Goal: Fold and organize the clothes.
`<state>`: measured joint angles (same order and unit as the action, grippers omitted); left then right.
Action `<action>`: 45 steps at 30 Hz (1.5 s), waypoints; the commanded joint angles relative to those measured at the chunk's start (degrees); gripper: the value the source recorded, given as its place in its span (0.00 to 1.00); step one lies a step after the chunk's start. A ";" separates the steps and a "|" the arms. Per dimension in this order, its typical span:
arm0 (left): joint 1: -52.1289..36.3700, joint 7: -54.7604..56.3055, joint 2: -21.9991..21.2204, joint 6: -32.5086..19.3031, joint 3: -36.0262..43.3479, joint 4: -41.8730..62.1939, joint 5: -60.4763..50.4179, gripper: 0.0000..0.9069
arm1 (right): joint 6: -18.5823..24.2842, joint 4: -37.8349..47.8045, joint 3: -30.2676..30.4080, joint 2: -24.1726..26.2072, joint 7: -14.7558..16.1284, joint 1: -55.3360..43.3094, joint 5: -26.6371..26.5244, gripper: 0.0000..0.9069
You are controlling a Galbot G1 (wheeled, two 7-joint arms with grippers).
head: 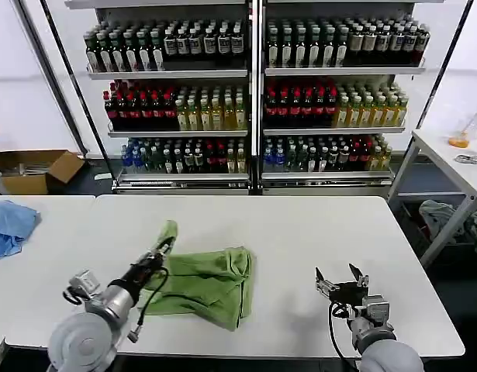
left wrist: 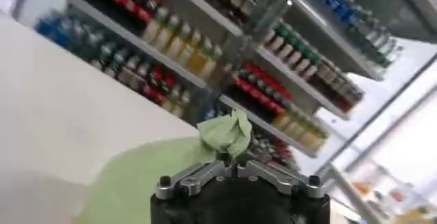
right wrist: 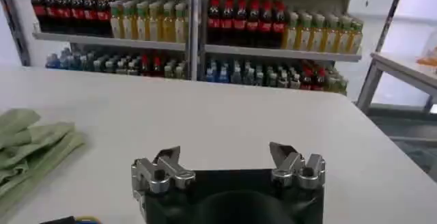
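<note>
Tabletop point(head: 300, 225): white, wide, set before shelving point(head: 254, 93) stocked with bottles. A light blue cloth point(head: 9, 226) is noted at the far left edge, well apart from the work.

Shirt point(head: 207, 283): light green, partly folded, lying left of centre on the tabletop. Its long axis is seen running roughly left to right, with the bulkier folded edge toward the right and one end drawn up at the left. No collar, buttons or patch can be made out.

Left gripper point(head: 167, 242): closed on a bunched corner of the shirt, which is held lifted above the tabletop at the garment's left end; in the left wrist view the pinched cloth point(left wrist: 229, 135) is seen rising between the fingers.

Right gripper point(head: 340, 284): open, empty, held low over bare tabletop, well apart from the shirt, which lies to its left.

Judgement: the left arm is nearer; the fold is likely to be carried rightward, along the long axis, over the flat portion.
</note>
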<state>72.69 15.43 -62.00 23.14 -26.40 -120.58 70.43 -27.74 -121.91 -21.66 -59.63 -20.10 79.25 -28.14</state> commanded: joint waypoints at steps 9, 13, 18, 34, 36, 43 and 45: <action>-9.08 -0.82 -6.49 1.71 18.38 9.93 -3.36 1.00 | 0.00 0.92 0.24 0.11 0.02 -0.91 -0.37 1.00; -9.68 -2.74 -6.65 1.37 18.29 10.01 -3.60 1.00 | -0.06 0.70 0.27 0.21 0.02 -1.13 -0.59 1.00; -8.87 -4.16 -5.94 1.52 16.04 7.01 -3.00 1.00 | -0.05 1.13 0.35 0.32 0.13 -1.23 -0.60 1.00; 0.90 -3.00 4.60 -3.18 2.47 13.56 -30.39 1.00 | 0.37 2.88 1.22 -1.14 0.38 -2.86 -0.39 1.00; 0.72 -1.68 4.23 -3.23 2.63 14.79 -30.38 1.00 | 0.36 3.03 1.20 -1.06 0.39 -3.12 -0.44 1.00; -0.66 -1.05 2.62 -0.10 3.55 16.87 -23.97 1.00 | 0.22 3.02 1.00 -0.86 0.29 -3.10 -0.50 1.00; -0.77 -1.45 2.04 1.44 3.59 16.60 -19.41 1.00 | 0.18 2.99 0.83 -0.80 0.23 -2.95 -0.52 1.00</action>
<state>70.78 13.39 -60.35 21.99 -20.59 -107.64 48.02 -27.49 -119.04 -20.71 -60.33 -19.80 76.38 -28.61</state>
